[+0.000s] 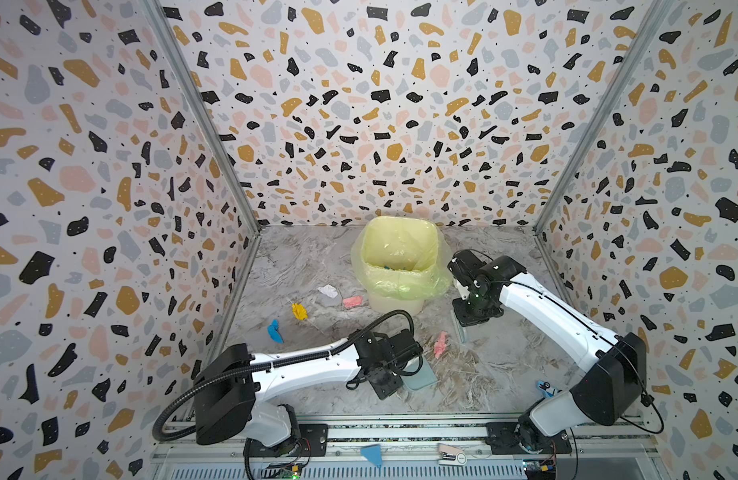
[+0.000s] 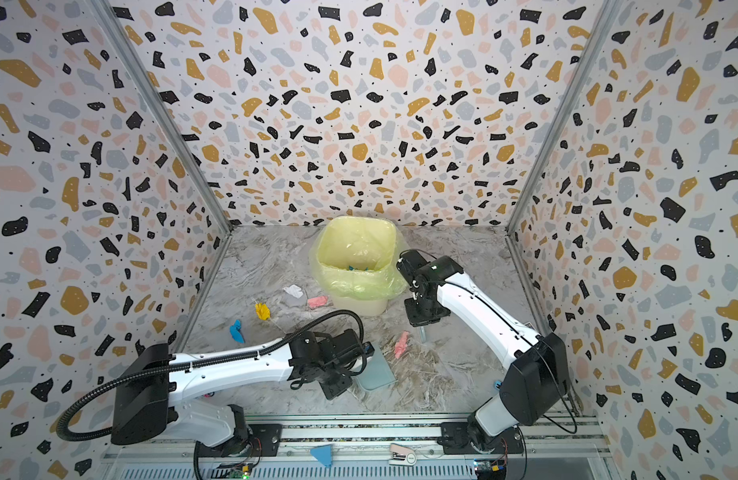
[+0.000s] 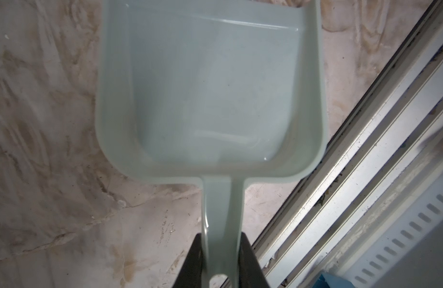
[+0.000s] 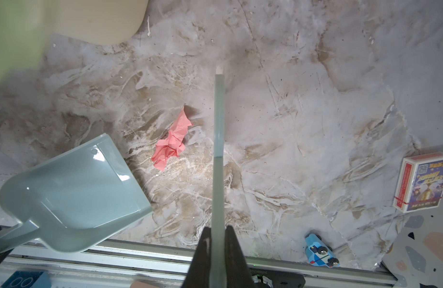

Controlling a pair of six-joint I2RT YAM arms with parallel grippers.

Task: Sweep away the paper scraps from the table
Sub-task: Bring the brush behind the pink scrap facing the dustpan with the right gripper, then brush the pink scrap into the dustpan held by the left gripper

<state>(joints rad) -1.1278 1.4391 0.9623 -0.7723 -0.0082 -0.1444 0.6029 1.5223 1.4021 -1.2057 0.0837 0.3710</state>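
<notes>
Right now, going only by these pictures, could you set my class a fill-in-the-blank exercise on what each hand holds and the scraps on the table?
1. The left hand grips the ___ by its handle.
2. The scrap lying between the dustpan and the sweeper in the right hand is coloured ___.
3. The dustpan's tray is ___ of scraps.

Missing words: dustpan; pink; empty.

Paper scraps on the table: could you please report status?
Left end effector shut on dustpan, right end effector shut on thin green tool. Five paper scraps visible on table, pink scrap between the tools. Nothing blocking it.
</notes>
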